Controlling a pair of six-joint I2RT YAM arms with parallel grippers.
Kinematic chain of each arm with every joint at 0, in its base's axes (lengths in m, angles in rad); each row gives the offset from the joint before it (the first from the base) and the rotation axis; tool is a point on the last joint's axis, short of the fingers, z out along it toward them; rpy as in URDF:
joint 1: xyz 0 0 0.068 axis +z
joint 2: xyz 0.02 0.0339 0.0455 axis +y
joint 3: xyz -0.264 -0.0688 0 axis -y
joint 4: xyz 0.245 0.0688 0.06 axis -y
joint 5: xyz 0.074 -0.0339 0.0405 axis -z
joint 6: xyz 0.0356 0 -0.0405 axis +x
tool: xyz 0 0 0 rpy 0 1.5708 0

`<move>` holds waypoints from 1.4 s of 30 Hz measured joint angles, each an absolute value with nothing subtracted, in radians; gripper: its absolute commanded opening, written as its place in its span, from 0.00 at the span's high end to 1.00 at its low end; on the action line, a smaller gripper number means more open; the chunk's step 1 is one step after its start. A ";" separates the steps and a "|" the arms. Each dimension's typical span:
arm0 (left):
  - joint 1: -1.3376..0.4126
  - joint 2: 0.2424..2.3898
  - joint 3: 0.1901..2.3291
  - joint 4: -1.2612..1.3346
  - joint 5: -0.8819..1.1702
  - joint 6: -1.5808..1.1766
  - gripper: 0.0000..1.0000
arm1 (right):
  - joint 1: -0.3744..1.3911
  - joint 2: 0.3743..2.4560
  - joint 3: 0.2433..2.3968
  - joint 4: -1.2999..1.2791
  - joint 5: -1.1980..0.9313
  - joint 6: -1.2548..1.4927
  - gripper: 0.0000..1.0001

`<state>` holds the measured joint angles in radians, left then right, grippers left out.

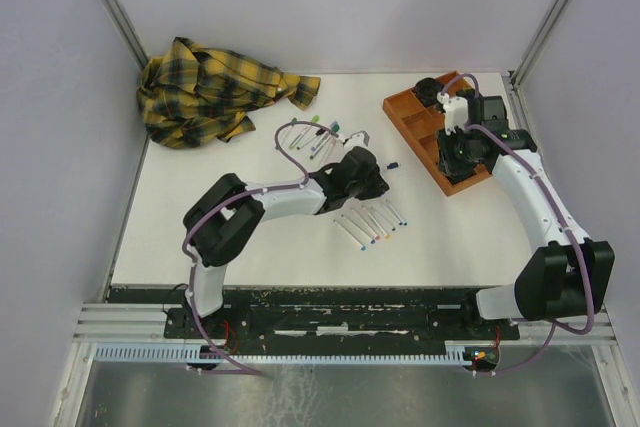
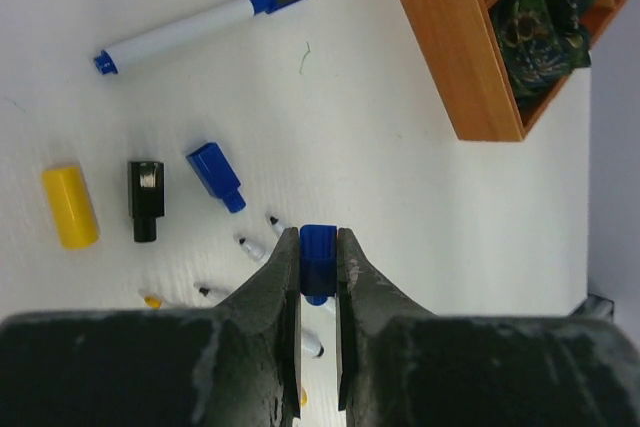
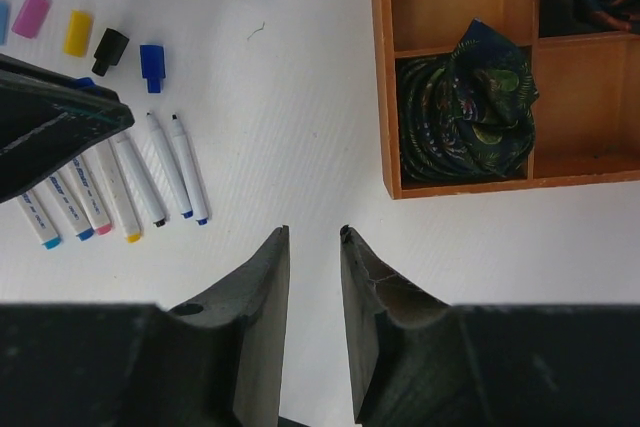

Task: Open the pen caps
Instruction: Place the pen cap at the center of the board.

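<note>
Caps loose: five – pink cap (image 3: 32, 14), yellow cap (image 3: 77, 33), black cap (image 3: 110, 50), blue cap (image 3: 151, 60), edge-cut light-blue cap (image 3: 3, 23); sixth cap (image 2: 318, 250) pinched in left gripper (image 2: 318, 238); right gripper (image 3: 313, 237) spread. Count of pen row (image 3: 140, 182) unclear, left end hidden.

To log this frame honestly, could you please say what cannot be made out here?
Left wrist: sides of the blue cap and most uncapped pens, hidden by the left gripper.
Right wrist: the orange tray, cut off by the top and right edges.
Top external: whether the left gripper holds anything, too small and dark.
</note>
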<state>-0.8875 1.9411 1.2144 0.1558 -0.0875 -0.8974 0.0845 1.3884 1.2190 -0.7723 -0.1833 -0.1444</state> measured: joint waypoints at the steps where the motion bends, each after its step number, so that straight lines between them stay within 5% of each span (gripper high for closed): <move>1: -0.896 1.959 1.251 0.109 -0.113 -0.896 0.97 | 0.083 1.388 1.219 -0.773 -0.184 -0.144 0.66; 20: -0.929 2.201 1.660 -0.268 -0.291 -0.850 0.87 | 0.049 1.388 1.213 -0.772 -0.214 -0.144 0.66; 30: -0.929 2.229 1.678 -0.309 -0.292 -0.840 0.79 | 0.043 1.388 1.213 -0.772 -0.233 -0.144 0.66; 32: -0.929 2.236 1.687 -0.310 -0.292 -0.840 0.70 | 0.041 1.388 1.213 -0.772 -0.237 -0.144 0.66; 42: -0.929 2.265 1.703 -0.311 -0.292 -0.840 0.69 | 0.033 1.388 1.212 -0.772 -0.255 -0.144 0.66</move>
<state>-0.9287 2.2646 1.7035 -0.3111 -0.2916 -0.8398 0.0326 1.3884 1.2121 -0.7715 -0.2546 -0.1436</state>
